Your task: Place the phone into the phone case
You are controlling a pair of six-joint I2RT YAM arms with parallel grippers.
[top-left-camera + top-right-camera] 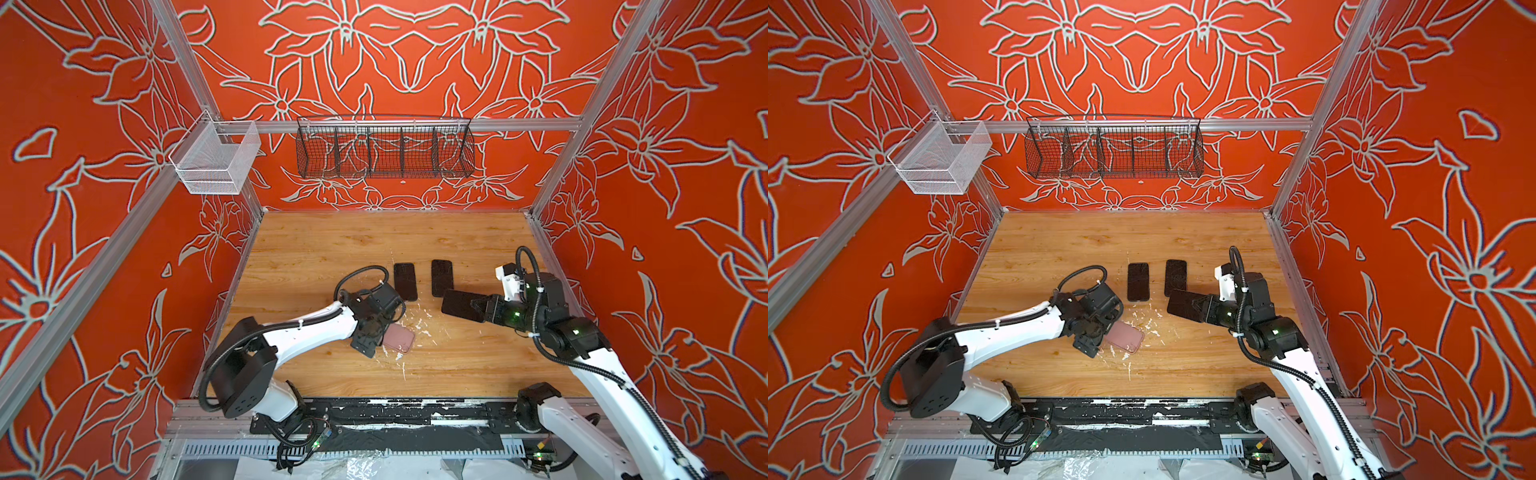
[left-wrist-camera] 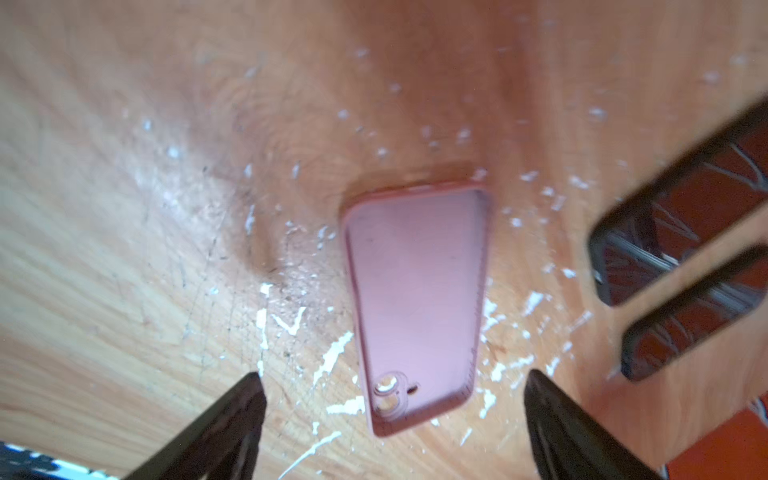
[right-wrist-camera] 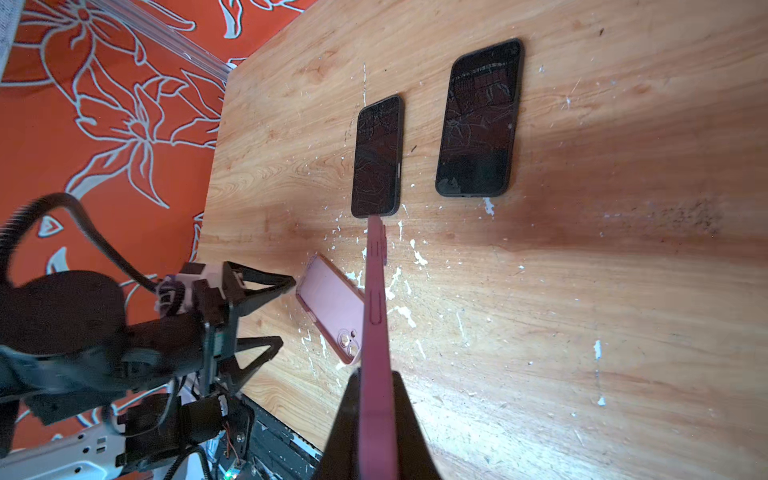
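Note:
The pink phone case (image 1: 401, 340) (image 1: 1127, 338) (image 2: 415, 291) (image 3: 328, 301) lies flat on the wooden table, hollow side up, among white flecks. My left gripper (image 1: 380, 334) (image 2: 393, 374) (image 3: 284, 311) hangs open just over its camera-cutout end, fingers wide on either side and touching nothing. My right gripper (image 1: 478, 307) (image 1: 1202, 309) (image 3: 376, 386) is shut on the phone (image 1: 457, 304) (image 1: 1181, 306) (image 3: 374, 291), which has a pink rim and a dark screen. It holds the phone above the table to the right of the case, pointing toward it.
Two dark phones (image 1: 405, 281) (image 1: 441, 277) lie side by side on the table beyond the case, seen also in the right wrist view (image 3: 377, 156) (image 3: 480, 120). A black wire basket (image 1: 384, 151) hangs on the back rail and a white mesh basket (image 1: 216, 158) on the left side rail.

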